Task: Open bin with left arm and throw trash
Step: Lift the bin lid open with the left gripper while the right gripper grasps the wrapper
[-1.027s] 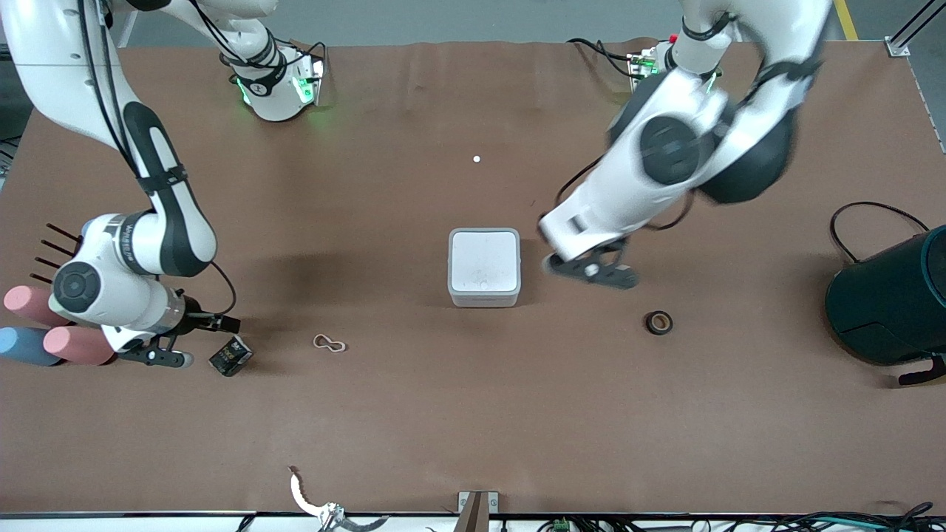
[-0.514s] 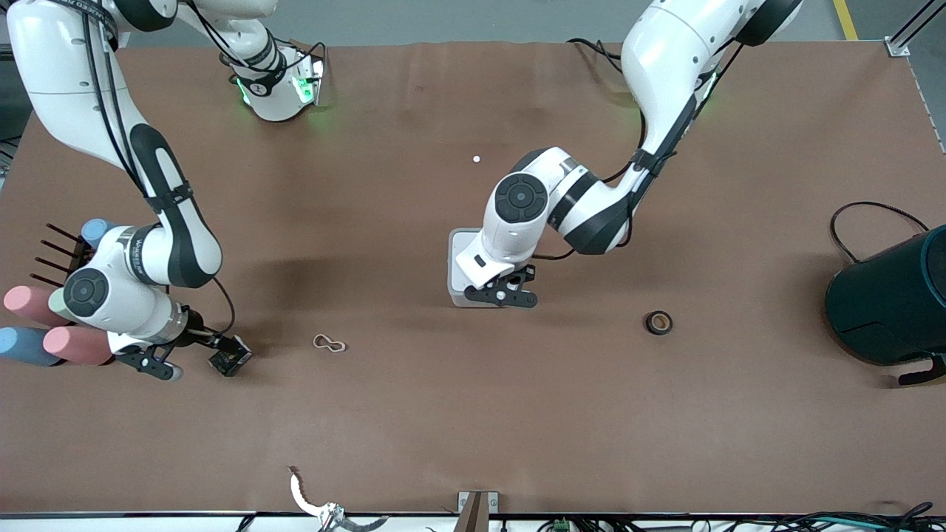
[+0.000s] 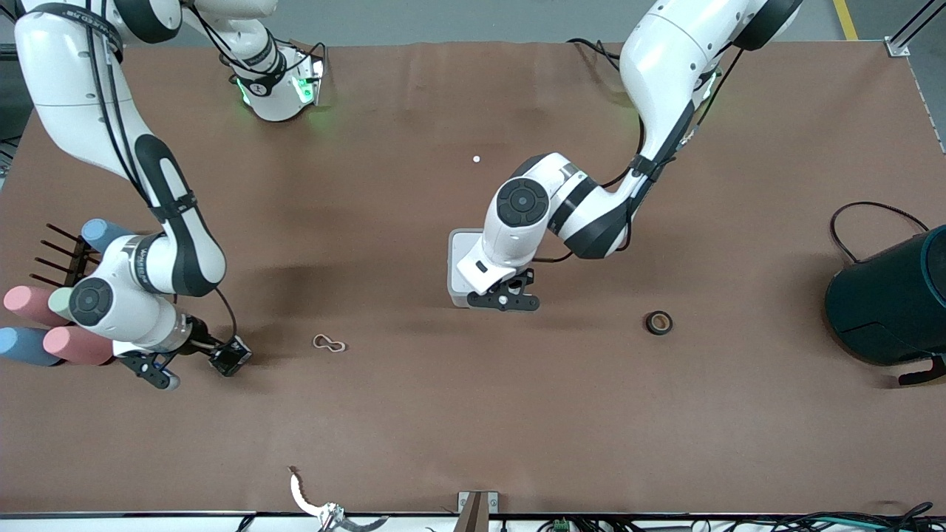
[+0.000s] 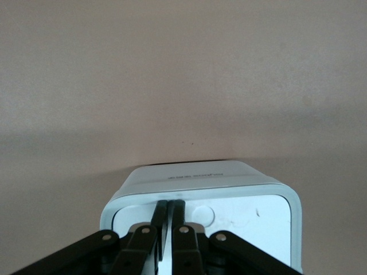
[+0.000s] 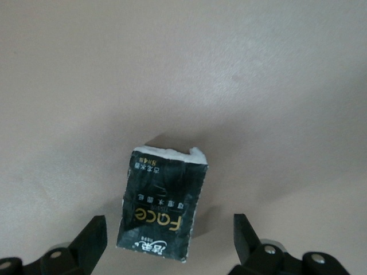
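Left gripper [image 3: 502,298], fingers pressed together with nothing between them, tips down on the lid of the bin [image 4: 229,183] close to its round button, at the edge nearer the front camera. Bin at mid-worktop [image 3: 665,443], lid flat, not yet raised. Right gripper [image 3: 194,357], jaws spread wide and empty, low over the black wrapper [image 5: 163,206] toward the right arm's end, straddling it without visible contact.

Remaining trash on the worktop: rubber-band loop [image 3: 329,343] between wrapper and bin, tape roll [image 3: 658,323] toward the left arm's end, well apart from the bin.

Risks, as judged: closed tips slipping off the smooth lid, or pushing the light bin along the worktop instead of releasing the latch; wrapper squeezed out sideways if clamped off-centre.

Orientation: wrapper lying flat, printed face up, long axis running roughly along the right gripper's reach, torn white end pointing away from it. Bin square, no long axis; hinge side not discernible.
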Tool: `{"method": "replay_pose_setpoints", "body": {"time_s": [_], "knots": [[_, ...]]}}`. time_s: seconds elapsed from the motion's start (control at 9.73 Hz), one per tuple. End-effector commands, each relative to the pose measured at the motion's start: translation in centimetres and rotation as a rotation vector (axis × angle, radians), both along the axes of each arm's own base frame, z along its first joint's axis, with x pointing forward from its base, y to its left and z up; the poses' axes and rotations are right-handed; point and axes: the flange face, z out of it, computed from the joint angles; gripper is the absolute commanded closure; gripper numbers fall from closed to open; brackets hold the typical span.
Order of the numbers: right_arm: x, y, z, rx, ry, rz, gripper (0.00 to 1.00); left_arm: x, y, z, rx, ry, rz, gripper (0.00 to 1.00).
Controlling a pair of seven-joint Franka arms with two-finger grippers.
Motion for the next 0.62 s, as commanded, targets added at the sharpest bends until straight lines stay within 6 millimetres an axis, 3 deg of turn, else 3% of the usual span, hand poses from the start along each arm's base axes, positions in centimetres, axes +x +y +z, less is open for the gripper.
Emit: {"method": "replay_pose_setpoints", "body": {"time_s": [0.0, 0.1, 0.21, 0.31, 0.41, 0.51], "knots": [[0.7, 0.3, -0.6, 0.006, -0.002, -0.047, 0.22, 1.5, 0.8, -2.7, -0.012, -0.015, 0.031, 0.92], [0.8, 1.4, -1.3, 0.002, 0.005, -0.037, 0.53, 2.2, 2.9, 0.2, 0.041, 0.02, 0.048, 0.92], [1.2, 1.3, -1.0, 0.0, 0.002, -0.031, 0.81, 2.1, 4.1, 3.4, 0.067, 0.037, 0.053, 0.91], [1.4, 0.9, -0.7, 0.0, -0.002, -0.034, 0.96, 2.3, 5.5, 5.6, 0.088, 0.053, 0.063, 0.91], [1.6, 0.8, -0.4, 0.001, -0.006, -0.04, 1.0, 3.7, 8.4, 7.0, 0.087, 0.067, 0.083, 0.89], [1.9, 0.9, 0.3, 0.007, -0.005, -0.044, 1.0, 5.1, 11.3, 6.9, 0.101, 0.081, 0.031, 0.85]]}}
